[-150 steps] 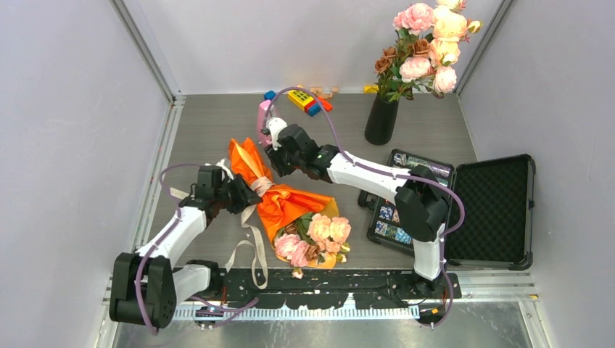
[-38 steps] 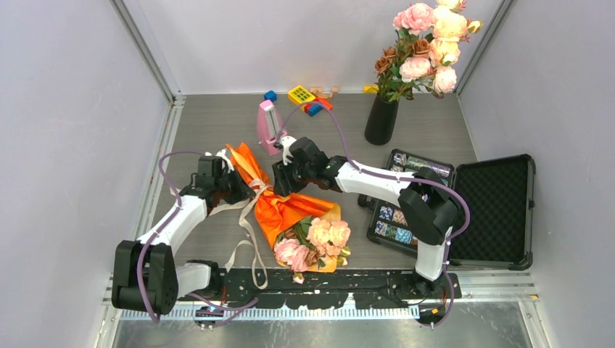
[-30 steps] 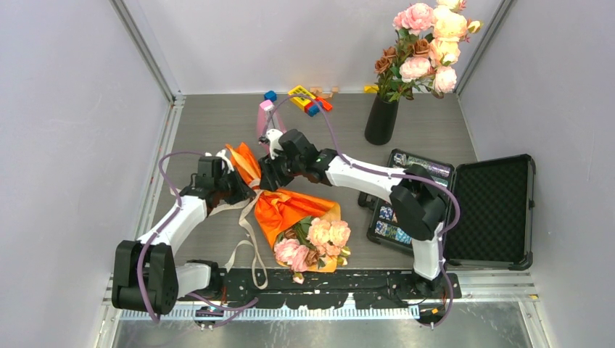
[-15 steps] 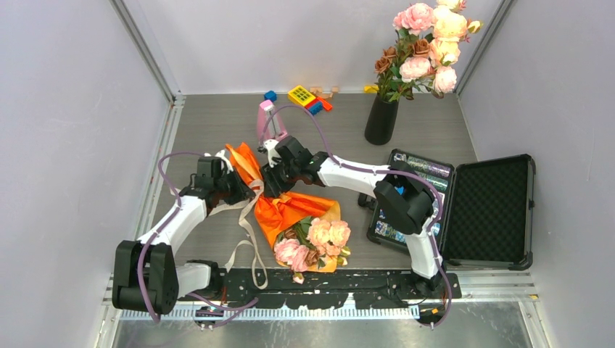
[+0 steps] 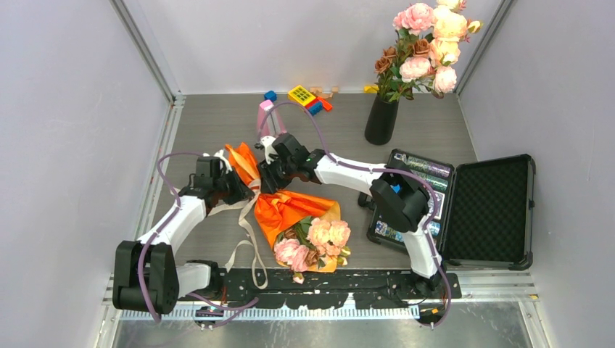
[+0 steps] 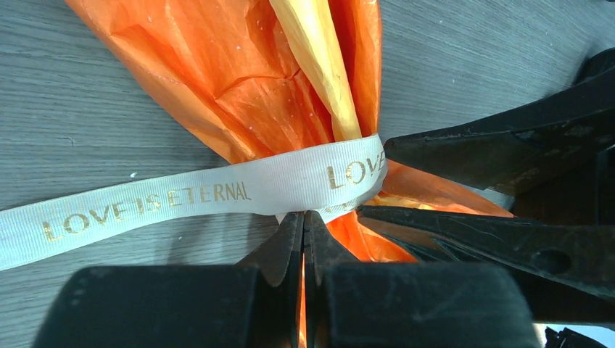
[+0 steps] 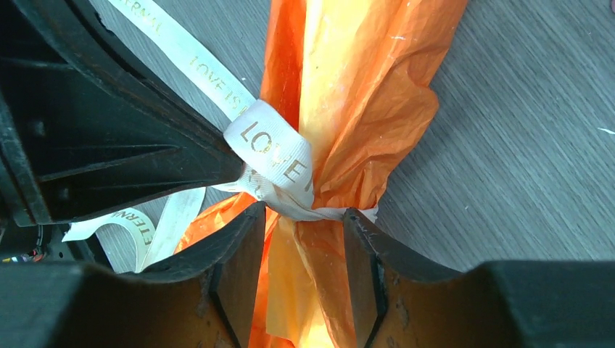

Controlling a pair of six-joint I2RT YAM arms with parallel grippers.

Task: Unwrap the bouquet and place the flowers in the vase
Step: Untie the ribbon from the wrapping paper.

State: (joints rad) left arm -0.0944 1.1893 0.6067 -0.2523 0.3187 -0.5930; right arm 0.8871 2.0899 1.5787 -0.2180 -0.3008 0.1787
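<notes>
Bouquet (image 5: 294, 214) at the ribbon-loosening step.

**Top external view.** The bouquet lies on its side on the table (image 5: 210, 123), roses toward the arm bases, well apart from the black vase (image 5: 381, 119) at the far right, which already carries a bunch of roses. Over the last second the right gripper (image 5: 267, 176) has slid leftward along the wrap, from the wider orange paper to the tied neck. The left gripper (image 5: 245, 190) has not moved, and the bouquet lies as before. By judgement, both arms are now set on the knot, but unwrapping has not begun. The right arm reaches far across the table with its wrist low. The left forearm runs diagonally up to the neck.

**Left wrist view.** The left gripper (image 6: 303, 223) is clenched, its tips meeting just under the cream ribbon (image 6: 181, 196) where it crosses the orange paper (image 6: 239, 87). Whether any ribbon is caught cannot be told. The right gripper's fingers (image 6: 508, 141) enter from the right, one on each side of the neck.

**Right wrist view.** The right gripper (image 7: 301, 239) has narrowed but does not yet grasp the bouquet's neck at the ribbon knot (image 7: 275, 156), which is still tied.
</notes>
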